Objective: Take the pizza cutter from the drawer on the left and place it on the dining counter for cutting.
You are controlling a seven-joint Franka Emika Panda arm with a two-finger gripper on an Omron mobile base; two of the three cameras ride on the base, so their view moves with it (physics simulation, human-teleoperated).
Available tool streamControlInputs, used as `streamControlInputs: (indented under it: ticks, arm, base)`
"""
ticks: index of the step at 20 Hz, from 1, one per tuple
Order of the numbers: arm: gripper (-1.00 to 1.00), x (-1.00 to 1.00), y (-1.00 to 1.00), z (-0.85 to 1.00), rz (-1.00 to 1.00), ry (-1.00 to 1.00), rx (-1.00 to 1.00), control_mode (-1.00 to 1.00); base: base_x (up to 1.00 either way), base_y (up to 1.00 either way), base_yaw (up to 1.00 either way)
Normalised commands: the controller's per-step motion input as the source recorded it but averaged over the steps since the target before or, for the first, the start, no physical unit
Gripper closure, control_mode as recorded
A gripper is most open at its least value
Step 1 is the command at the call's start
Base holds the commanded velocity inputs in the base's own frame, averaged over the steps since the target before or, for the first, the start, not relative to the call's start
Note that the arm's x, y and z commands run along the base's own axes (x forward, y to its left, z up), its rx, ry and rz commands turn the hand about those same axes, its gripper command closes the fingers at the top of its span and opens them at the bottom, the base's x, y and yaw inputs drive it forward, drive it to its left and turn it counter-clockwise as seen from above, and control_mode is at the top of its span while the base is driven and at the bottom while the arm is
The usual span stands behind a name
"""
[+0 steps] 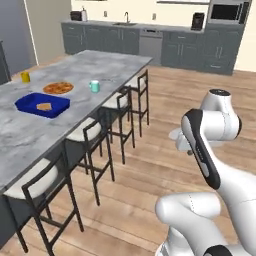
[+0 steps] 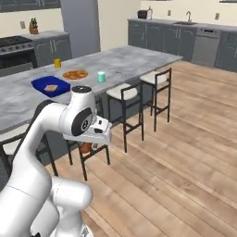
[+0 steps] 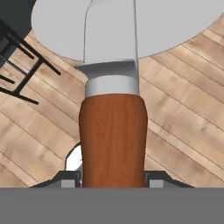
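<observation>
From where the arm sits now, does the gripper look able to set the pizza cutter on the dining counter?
Probably not yet. The gripper holds the pizza cutter low over the floor, with stools between it and the dining counter; it likely needs raising and a closer base.

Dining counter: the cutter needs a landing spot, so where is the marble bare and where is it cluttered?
The dining counter is bare along its near end, between the blue tray and the stools' edge, and on the far stretch beyond the teal cup. Crowded: the middle, where tray, pizza, yellow cup and teal cup cluster.
</observation>
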Motion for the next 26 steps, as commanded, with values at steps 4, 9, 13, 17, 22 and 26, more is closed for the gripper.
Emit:
streamControlInputs:
  ticks: [4,9,13,17,22,26]
  arm:
    - [1.0,0.0,0.0,0.0,0.0,0.0,0.0,1.0]
    - [1.0,0.0,0.0,0.0,0.0,0.0,0.0,1.0]
    - [1.0,0.0,0.0,0.0,0.0,0.0,0.0,1.0]
    - [1.0,0.0,0.0,0.0,0.0,0.0,0.0,1.0]
    - [1.0,0.0,0.0,0.0,0.0,0.0,0.0,1.0]
    - [1.0,0.0,0.0,0.0,0.0,0.0,0.0,1.0]
  base:
    - [0.84,-0.76,0.58]
    - [0.7,-0.95,0.51]
    - [0.66,-0.95,0.52]
    - [0.64,-0.91,0.54]
    - [0.59,-0.92,0.51]
    - [0.29,-0.84,0.35]
